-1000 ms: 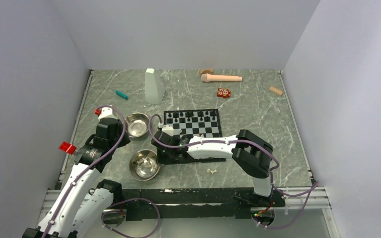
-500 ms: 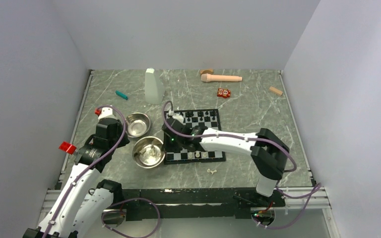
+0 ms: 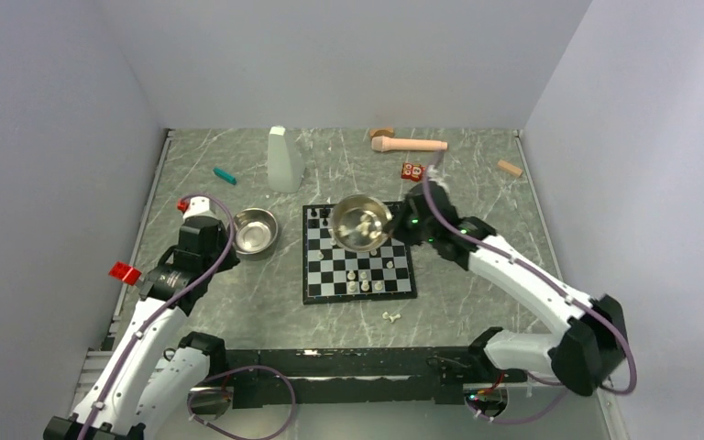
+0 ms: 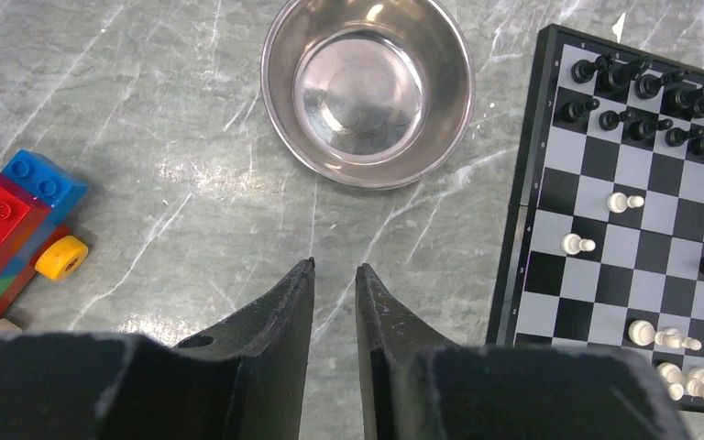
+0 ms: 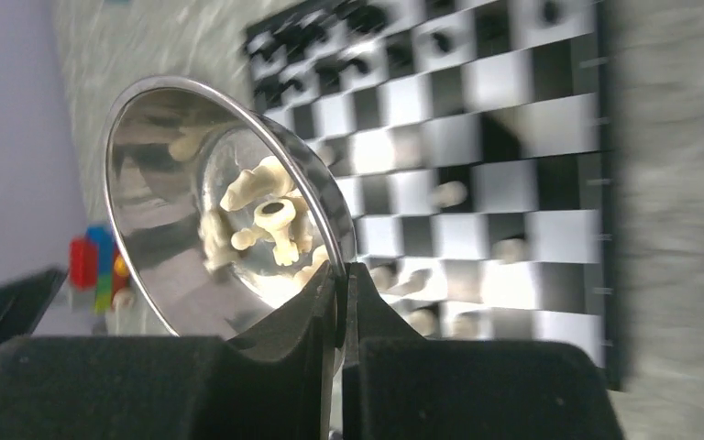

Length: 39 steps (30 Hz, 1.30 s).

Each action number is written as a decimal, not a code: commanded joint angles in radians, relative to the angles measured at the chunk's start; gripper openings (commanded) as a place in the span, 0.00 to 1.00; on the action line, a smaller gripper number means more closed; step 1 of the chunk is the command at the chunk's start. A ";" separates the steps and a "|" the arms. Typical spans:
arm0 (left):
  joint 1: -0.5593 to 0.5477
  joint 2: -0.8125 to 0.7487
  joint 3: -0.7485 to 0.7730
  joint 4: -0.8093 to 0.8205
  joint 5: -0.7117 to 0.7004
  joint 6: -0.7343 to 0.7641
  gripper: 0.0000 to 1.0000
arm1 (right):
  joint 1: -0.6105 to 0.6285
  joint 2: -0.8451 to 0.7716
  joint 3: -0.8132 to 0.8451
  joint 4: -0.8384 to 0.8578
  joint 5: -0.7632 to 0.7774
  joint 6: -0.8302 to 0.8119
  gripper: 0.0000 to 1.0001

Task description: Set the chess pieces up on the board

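Note:
The board point(image 3: 309, 266) lies mid-table, also seen in the left wrist view point(image 4: 513, 266) and the right wrist view point(image 5: 532, 137). Black chess pieces point(image 4: 651, 92) stand on its far rows. A few white pieces point(image 3: 365, 280) stand near its front. My right gripper point(image 3: 394, 227) point(image 5: 341, 270) is shut on the rim of a steel bowl point(image 3: 360, 223) point(image 5: 156, 238), held tilted above the board's far half. Several white pieces point(image 5: 270, 215) lie inside the bowl. One white piece point(image 3: 390, 317) rests on the table. My left gripper point(image 3: 227, 261) point(image 4: 335, 268) hovers left of the board, narrowly open and holding nothing.
An empty steel bowl point(image 3: 255, 229) point(image 4: 367, 87) sits left of the board. A toy of coloured blocks point(image 4: 9, 215) lies further left. At the back are a white bottle point(image 3: 284, 159), a teal stick point(image 3: 225, 175), a wooden pestle point(image 3: 410, 144), a red toy point(image 3: 412, 171) and a wooden block point(image 3: 510, 168).
My right arm lifted the bowl of white pieces from the table left of the board and swung it right and away, over the board's far rows. The left arm stayed put.

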 commanded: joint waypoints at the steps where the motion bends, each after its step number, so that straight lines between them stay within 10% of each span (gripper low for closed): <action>1: 0.005 0.020 0.047 0.033 0.024 0.024 0.28 | -0.183 -0.141 -0.078 -0.113 0.021 -0.071 0.00; 17: 0.006 0.065 0.067 0.051 0.063 0.042 0.27 | -0.887 -0.234 -0.371 -0.043 -0.250 -0.217 0.00; 30: 0.006 0.084 0.059 0.062 0.063 0.041 0.28 | -0.944 -0.106 -0.420 0.100 -0.261 -0.205 0.00; 39: 0.005 0.109 0.053 0.080 0.075 0.024 0.28 | -0.944 -0.176 -0.426 0.041 -0.211 -0.237 0.52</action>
